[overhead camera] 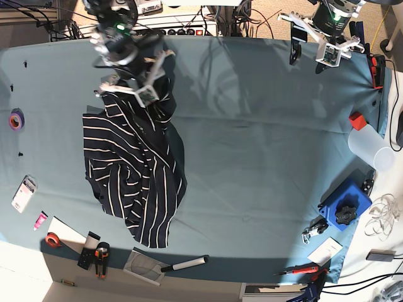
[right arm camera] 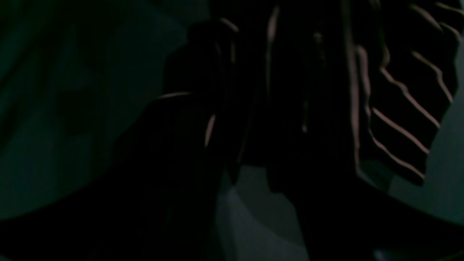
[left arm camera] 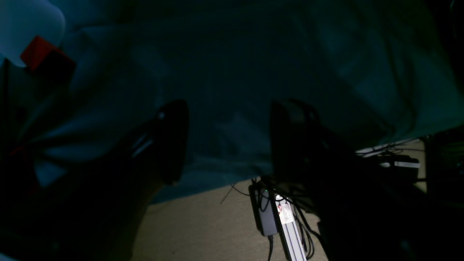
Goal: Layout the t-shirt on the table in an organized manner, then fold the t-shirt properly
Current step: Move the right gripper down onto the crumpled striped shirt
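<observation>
Dark gripper fingers (left arm camera: 174, 141) fill the lower part of the left wrist view, spread well apart with nothing between them, over the teal cloth of the table (overhead camera: 264, 157) near its edge; beyond the edge lies a bare floor with a black power adapter (left arm camera: 266, 214) and cables. From the base view, the left gripper (overhead camera: 306, 58) hangs open above the table's far edge, well apart from the t-shirt (overhead camera: 135, 182). That dark, white-striped garment lies crumpled and bunched on the other side of the table, its upper part gathered up at the right gripper (overhead camera: 157, 78). The right wrist view is very dark: striped fabric (right arm camera: 398, 108) hangs around the fingers (right arm camera: 203, 119), and whether the jaws are closed on a fold of it or open cannot be made out for certain.
</observation>
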`<action>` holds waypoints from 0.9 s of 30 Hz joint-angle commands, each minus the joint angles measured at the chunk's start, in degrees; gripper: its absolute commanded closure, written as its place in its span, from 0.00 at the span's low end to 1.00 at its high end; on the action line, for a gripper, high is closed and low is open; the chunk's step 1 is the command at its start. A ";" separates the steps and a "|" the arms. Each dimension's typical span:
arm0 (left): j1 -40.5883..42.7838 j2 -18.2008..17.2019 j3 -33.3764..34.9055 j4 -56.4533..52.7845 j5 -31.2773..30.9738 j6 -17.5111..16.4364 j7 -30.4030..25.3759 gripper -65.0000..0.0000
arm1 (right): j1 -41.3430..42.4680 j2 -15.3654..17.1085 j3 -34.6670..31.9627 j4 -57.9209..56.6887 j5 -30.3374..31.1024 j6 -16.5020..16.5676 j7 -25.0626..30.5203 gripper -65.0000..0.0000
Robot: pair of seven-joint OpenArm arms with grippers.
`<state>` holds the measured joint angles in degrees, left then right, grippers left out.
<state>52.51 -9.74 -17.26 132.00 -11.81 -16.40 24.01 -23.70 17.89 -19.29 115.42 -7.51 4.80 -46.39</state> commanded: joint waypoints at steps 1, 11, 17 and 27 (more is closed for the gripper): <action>0.63 -0.13 -0.15 1.03 -0.44 -0.15 -1.42 0.45 | 0.79 0.35 -0.42 -0.26 -1.09 -1.38 0.09 0.60; -1.07 -0.11 -0.15 1.03 -0.46 -0.17 -1.49 0.45 | 1.66 -0.31 -1.73 -2.23 -3.39 -5.44 -1.18 0.60; -2.19 -0.11 -0.15 1.03 -0.46 -0.15 -1.49 0.45 | 1.66 -2.64 -1.73 -2.29 -1.95 -4.59 -0.24 0.60; -2.19 -0.11 -0.15 1.03 -0.46 -0.17 -1.51 0.45 | 1.66 -3.93 -1.77 -2.27 -3.65 -4.61 0.74 1.00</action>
<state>49.80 -9.69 -17.26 132.00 -11.86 -16.40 23.99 -22.24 13.82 -21.08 112.38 -10.72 0.40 -46.68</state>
